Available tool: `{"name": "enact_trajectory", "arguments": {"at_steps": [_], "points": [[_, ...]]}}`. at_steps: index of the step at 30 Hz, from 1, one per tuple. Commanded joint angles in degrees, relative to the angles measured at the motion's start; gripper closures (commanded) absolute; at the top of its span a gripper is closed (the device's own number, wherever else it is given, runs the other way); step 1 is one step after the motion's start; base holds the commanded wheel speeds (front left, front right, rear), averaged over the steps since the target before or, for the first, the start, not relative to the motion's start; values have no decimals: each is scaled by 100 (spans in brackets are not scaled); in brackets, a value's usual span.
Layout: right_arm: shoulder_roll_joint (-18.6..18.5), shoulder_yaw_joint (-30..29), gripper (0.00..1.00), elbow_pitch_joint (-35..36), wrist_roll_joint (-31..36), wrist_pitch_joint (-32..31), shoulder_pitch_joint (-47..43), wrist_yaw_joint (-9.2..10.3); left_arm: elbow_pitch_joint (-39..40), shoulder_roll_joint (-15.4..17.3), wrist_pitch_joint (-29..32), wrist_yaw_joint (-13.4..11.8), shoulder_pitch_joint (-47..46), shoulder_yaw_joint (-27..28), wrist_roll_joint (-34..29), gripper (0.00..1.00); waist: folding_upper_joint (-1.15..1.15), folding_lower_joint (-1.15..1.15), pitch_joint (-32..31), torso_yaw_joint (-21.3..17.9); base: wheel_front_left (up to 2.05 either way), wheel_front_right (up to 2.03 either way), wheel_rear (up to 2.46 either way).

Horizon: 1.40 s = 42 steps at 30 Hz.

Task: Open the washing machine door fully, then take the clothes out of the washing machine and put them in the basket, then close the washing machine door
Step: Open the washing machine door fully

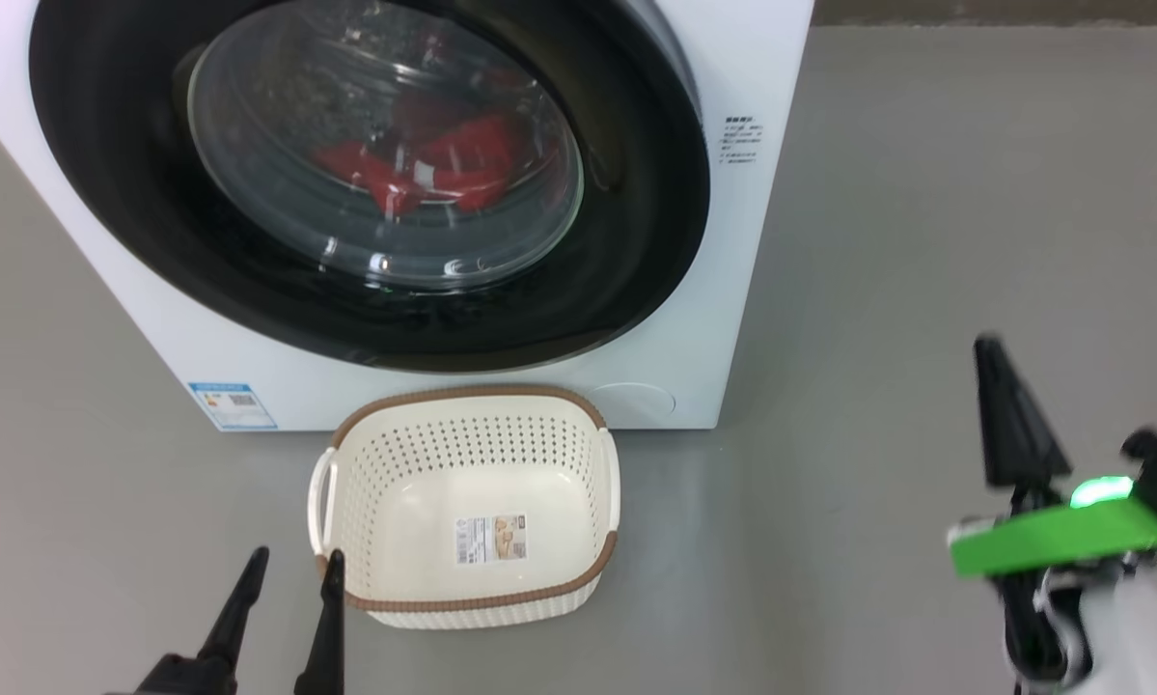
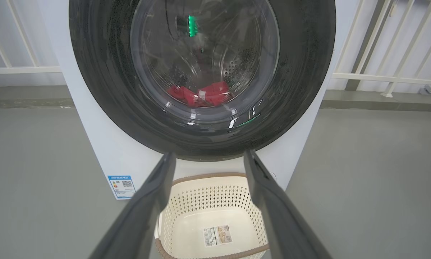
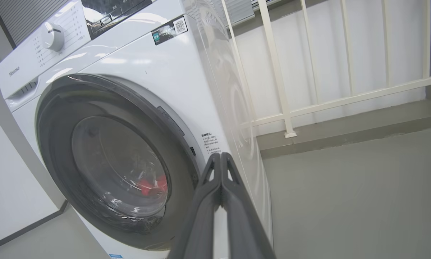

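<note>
1. Head view: the washing machine (image 1: 732,193) faces the camera. The washing machine door (image 1: 636,241) stands slightly ajar, and the clothes (image 1: 443,159) sit low in the drum behind the glass. The basket (image 1: 472,396) stands on the grey floor (image 1: 877,290) just before the washer, mouth up, with its long axis running across the view along the washer's front. A paper label (image 1: 490,539) lies on its bottom, print too small to read. The left gripper (image 1: 293,558) has its fingers apart beside the basket's near left corner. The right gripper (image 1: 988,347) is well off to the right.
2. Left wrist view: the spread fingers frame the basket, which stands between them and the door. A blue energy label (image 2: 122,186) is stuck low on the washer's front. White railing (image 2: 380,77) stands behind.
3. Right wrist view: the right gripper's fingers are pressed together, pointing at the washer's front right edge. "Hisense" (image 3: 14,71) is printed beside a dial (image 3: 53,36).
</note>
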State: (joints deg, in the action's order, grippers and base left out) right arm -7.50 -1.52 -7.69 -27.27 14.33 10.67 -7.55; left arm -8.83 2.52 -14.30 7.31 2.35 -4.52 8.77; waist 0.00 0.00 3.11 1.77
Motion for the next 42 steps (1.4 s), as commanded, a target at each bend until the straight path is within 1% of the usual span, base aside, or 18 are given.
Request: {"name": "enact_trajectory", "arguments": {"at_steps": [1, 5, 10, 16, 18, 22, 24, 28, 32, 36, 42], "points": [[-43, 50, 100, 36, -203, 67, 499, 6, 164, 40, -70, 18, -310, 145, 30, 0, 0, 0, 117, 89, 0, 0, 0], [-123, 35, 100, -170, -331, 67, 957, 6, 187, 39, -70, 18, -396, 119, 50, 0, 0, 0, 237, 173, 0, 0, 0], [-226, 14, 100, -589, -741, 67, 1732, 6, 230, 37, -70, 18, -581, 67, 51, 0, 0, 0, 478, 342, 0, 0, 0], [-448, 172, 100, -1097, -1184, 67, 2573, 6, 226, 37, -70, 18, -860, -48, 127, 0, 0, 0, 724, 579, 0, 0, 0], [-481, 283, 100, -1287, -1518, 67, 2854, 6, 234, 36, -70, 18, -931, -67, 160, 0, 0, 0, 803, 622, 0, 0, 0], [-603, 632, 100, -1655, -2525, -80, 3453, 6, 228, 36, -70, 15, -1052, -107, 212, 0, 0, 0, 973, 689, 0, 0, 0], [-767, 961, 100, -1756, -2906, -272, 3711, 6, 211, 36, -70, 16, -1114, -142, 228, 0, 0, 0, 1045, 738, 0, 0, 0], [-1036, 1405, 100, -1864, -3739, -586, 4120, 6, 185, 36, -70, 16, -1222, -183, 254, 0, 0, 0, 1185, 833, 0, 0, 0], [-1240, 1706, 100, -1817, -4596, -1013, 4455, 6, 186, 36, -70, 16, -1308, -204, 275, 0, 0, 0, 1324, 908, 0, 0, 0], [-1444, 1775, 100, -1871, -5421, -1636, 4737, 6, 182, 36, -70, 16, -1394, -241, 298, 0, 0, 0, 1462, 982, 0, 0, 0], [-1641, 1728, 100, -2207, -6323, -2768, 5002, 6, 179, 36, -70, 17, -1470, -316, 328, 0, 0, 0, 1585, 1079, 0, 0, 0]]}}
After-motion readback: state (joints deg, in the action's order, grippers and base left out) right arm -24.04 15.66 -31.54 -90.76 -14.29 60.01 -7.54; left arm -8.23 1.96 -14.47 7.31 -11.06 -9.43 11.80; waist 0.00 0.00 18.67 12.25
